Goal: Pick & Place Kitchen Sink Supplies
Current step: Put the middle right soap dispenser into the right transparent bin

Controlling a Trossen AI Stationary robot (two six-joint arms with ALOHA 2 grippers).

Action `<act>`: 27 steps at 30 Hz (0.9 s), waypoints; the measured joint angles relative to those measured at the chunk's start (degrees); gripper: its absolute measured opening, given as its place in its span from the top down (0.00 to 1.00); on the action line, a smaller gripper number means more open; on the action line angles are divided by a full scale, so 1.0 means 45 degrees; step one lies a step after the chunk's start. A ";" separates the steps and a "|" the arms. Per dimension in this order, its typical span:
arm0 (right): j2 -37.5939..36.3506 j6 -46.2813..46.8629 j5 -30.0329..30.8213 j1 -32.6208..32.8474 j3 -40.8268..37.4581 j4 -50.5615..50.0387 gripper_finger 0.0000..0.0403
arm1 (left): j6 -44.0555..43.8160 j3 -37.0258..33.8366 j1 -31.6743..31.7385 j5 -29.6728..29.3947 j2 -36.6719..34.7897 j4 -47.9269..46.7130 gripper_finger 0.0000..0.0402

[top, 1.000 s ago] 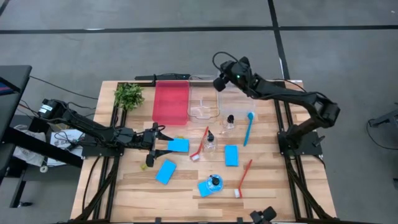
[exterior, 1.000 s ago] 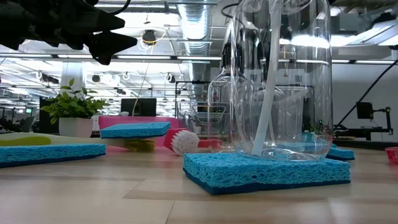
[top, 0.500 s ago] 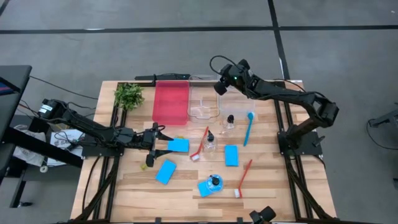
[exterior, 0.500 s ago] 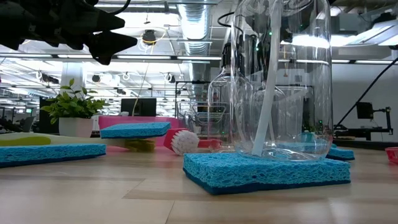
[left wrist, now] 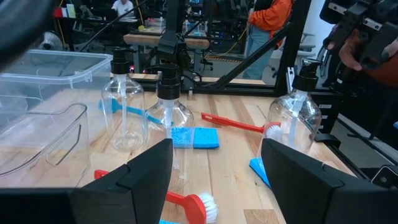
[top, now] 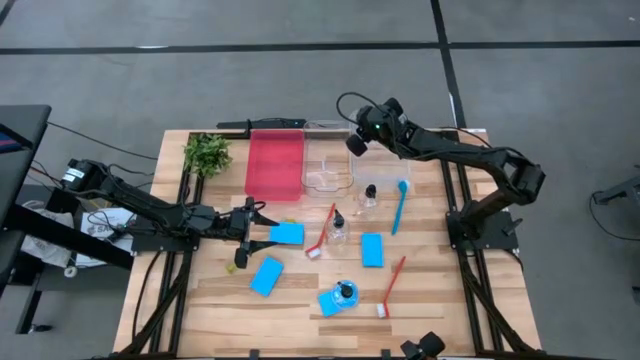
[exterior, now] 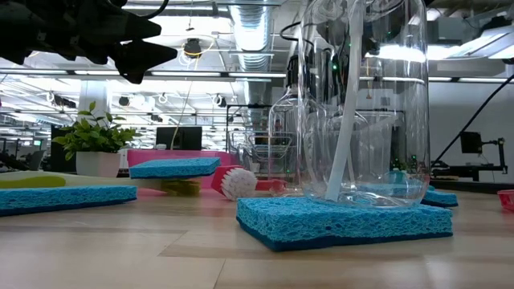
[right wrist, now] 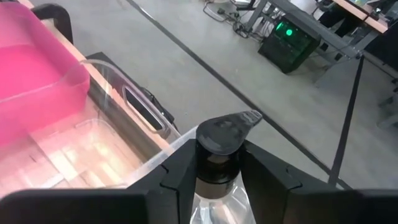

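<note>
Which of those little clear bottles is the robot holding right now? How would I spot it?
Find the clear tray next to the red tray at the table's far edge. Just right of it, the right gripper holds a clear bottle by its neck, lifted off the table. The other bottles all stand on the wood or on a sponge.

sponges: four flat blue, one (top: 286, 233) mid-counter, one (top: 266, 275) nearer the front, one (top: 372, 249) right of centre, one (top: 328, 301) under a bottle
bottles: clear, black caps, upright; one (top: 346, 293) on sponge, two (top: 337, 226) (top: 367, 199) mid-counter, one (right wrist: 219, 167) clamped in right hand (right wrist: 219, 176)
brushes: two red (top: 322, 232) (top: 391, 285), one blue (top: 399, 205), lying flat
</note>
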 joint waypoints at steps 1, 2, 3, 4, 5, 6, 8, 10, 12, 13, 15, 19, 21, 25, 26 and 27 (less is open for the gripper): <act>0.0000 -0.0020 -0.0003 0.0000 0.0000 -0.0074 0.72 | 0.0001 0.0002 0.0000 0.0000 0.0000 0.0005 0.38; 0.0000 -0.0019 0.0000 0.0000 0.0000 -0.0137 0.72 | -0.0001 0.0000 0.0000 0.0000 0.0000 0.0002 0.38; 0.0000 -0.0019 0.0000 0.0000 0.0000 -0.0178 0.72 | 0.0000 0.0001 0.0000 0.0000 0.0000 0.0005 0.38; 0.0000 -0.0021 0.0000 0.0000 0.0000 -0.0197 0.72 | -0.0001 0.0004 0.0000 0.0000 0.0004 0.0005 0.38; 0.0000 -0.0021 0.0000 0.0000 0.0000 -0.0216 0.72 | 0.0000 0.0000 0.0000 0.0000 0.0000 0.0005 0.38; 0.0000 -0.0021 0.0010 0.0000 0.0000 -0.0224 0.72 | -0.0001 0.0000 0.0000 0.0000 0.0000 0.0005 0.38; 0.0000 -0.0026 0.0158 0.0006 0.0000 -0.0225 0.72 | -0.0001 0.0000 0.0000 0.0000 0.0000 0.0005 0.38; -0.0002 -0.0029 0.0359 0.0010 0.0000 -0.0268 0.72 | -0.0001 0.0000 0.0000 0.0000 0.0000 0.0005 0.38; -0.0005 -0.0049 0.0403 0.0010 0.0000 -0.0429 0.72 | 0.0001 0.0000 0.0000 0.0000 0.0000 0.0005 0.38; -0.0005 -0.0059 0.0403 0.0005 -0.0003 -0.0498 0.72 | 0.0001 0.0000 0.0000 0.0000 0.0000 0.0006 0.38; -0.0002 -0.0060 0.0403 0.0005 -0.0005 -0.0555 0.72 | -0.0001 0.0000 0.0000 0.0000 0.0004 0.0009 0.38; -0.0005 -0.0065 0.0398 0.0005 -0.0005 -0.0692 0.72 | -0.0001 0.0000 0.0000 0.0000 0.0000 0.0010 0.38; -0.0005 -0.0065 0.0397 0.0005 -0.0005 -0.0715 0.72 | -0.0001 0.0000 0.0000 0.0000 0.0000 0.0010 0.38; -0.0005 -0.0065 0.0393 0.0005 -0.0005 -0.0714 0.72 | -0.0001 0.0000 0.0000 0.0000 0.0004 0.0010 0.38; -0.0005 -0.0065 0.0393 0.0005 -0.0005 -0.0714 0.72 | -0.0001 0.0000 0.0000 0.0000 0.0000 0.0010 0.38; -0.0005 -0.0065 0.0391 0.0005 -0.0005 -0.0716 0.72 | -0.0002 0.0001 0.0000 0.0000 0.0000 0.0010 0.38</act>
